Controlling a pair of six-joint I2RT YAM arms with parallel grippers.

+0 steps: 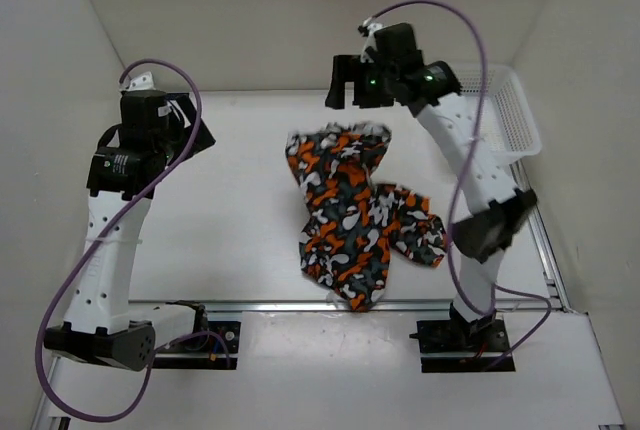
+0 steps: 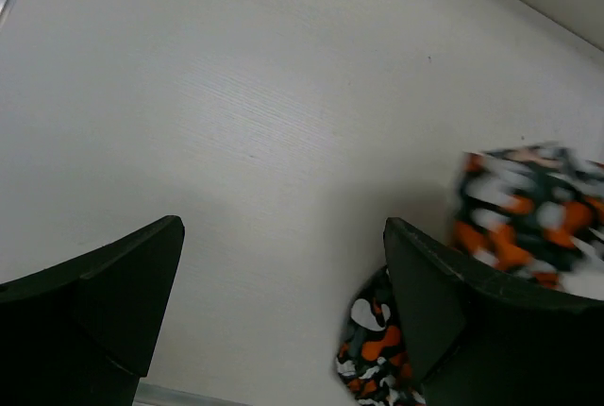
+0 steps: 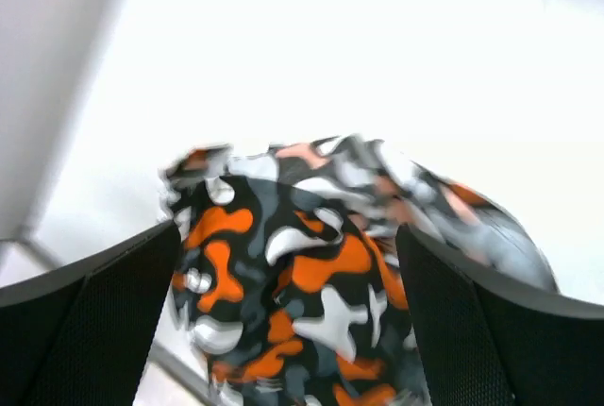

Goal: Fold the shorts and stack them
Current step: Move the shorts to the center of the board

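Plainly both gape wide and empty: the shorts [image 1: 350, 215] sit just below the right claw [image 3: 288, 231], well apart from the left claw [image 2: 283, 227].

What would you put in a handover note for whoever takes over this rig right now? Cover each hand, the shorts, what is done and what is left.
Left hand: open, empty, over bare table to the left of the shorts.
Right hand: open, above the far end of the shorts, gripping nothing.
Shorts: a rumpled, partly doubled-over heap mid-table; how many pairs cannot be told.
Basket: far right corner, apart from the shorts.
Done: no tidy fold or stack shows.
Left: spread the fabric flat, fold it, stack it.
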